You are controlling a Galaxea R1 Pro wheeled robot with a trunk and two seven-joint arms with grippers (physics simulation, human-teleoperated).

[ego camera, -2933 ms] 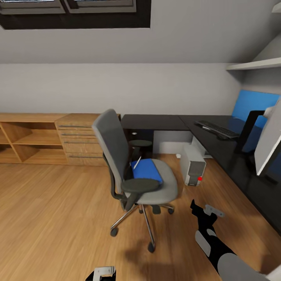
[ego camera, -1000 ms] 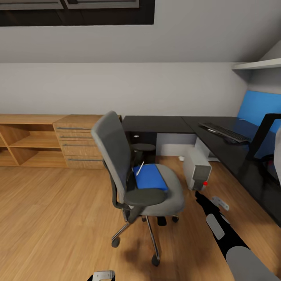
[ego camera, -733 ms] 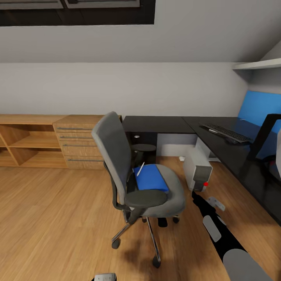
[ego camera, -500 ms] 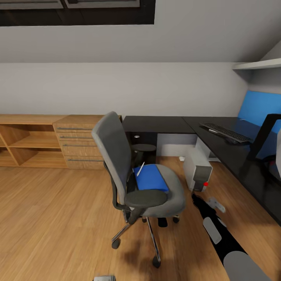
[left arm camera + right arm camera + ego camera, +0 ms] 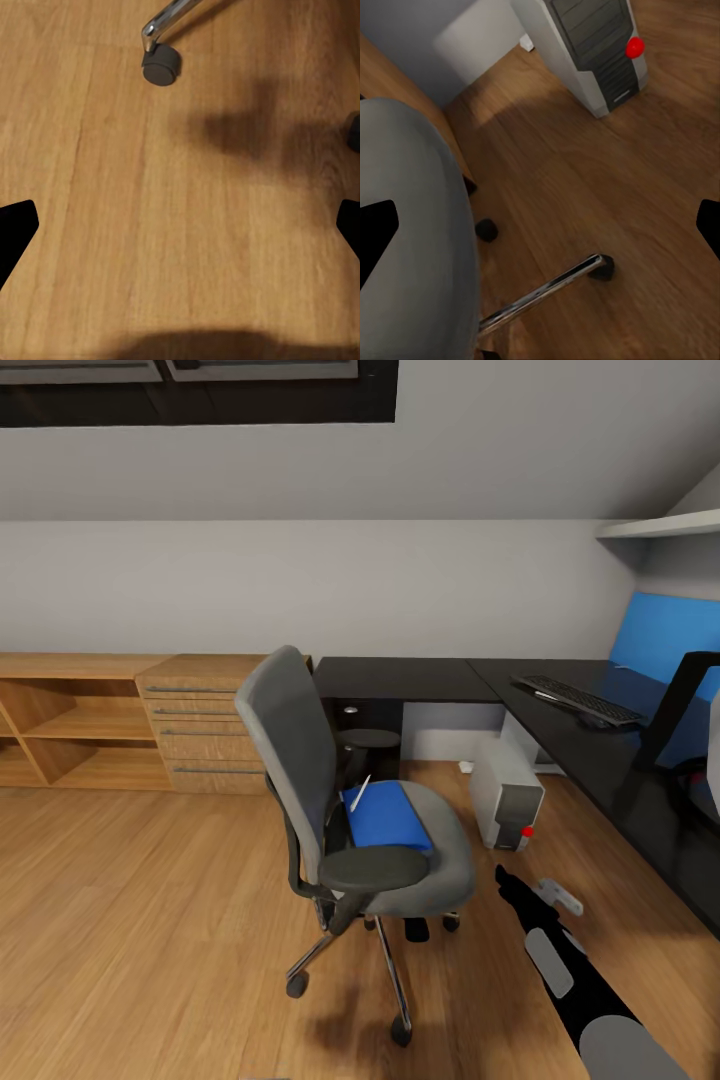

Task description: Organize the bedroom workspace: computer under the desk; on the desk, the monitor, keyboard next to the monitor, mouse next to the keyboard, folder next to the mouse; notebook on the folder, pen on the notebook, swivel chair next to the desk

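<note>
Right gripper, head view: low over the wood floor, at the end of a black forearm, just right of the swivel chair; finger spread hard to read from here. Chair: grey, back toward the left, seat toward the desk, well apart from the desk edge. Folder: bright blue, flat on the seat, long axis running from one armrest toward the other, a thin white object lying on its back corner, too small to identify. Folder lies up and to the left of the right gripper, which I judge the nearer arm for the pick. Computer: white tower on the floor beside the desk. Keyboard: on the black desktop. Monitor stand: dark, at the frame's right edge.

Left wrist view: left gripper spread wide, dark fingertips at both edges, nothing between them; floor below, one chair castor on a chrome leg.

Right wrist view: right gripper spread wide and empty; grey seat edge close on one side, chrome chair leg, computer tower with a red button beyond.
</note>
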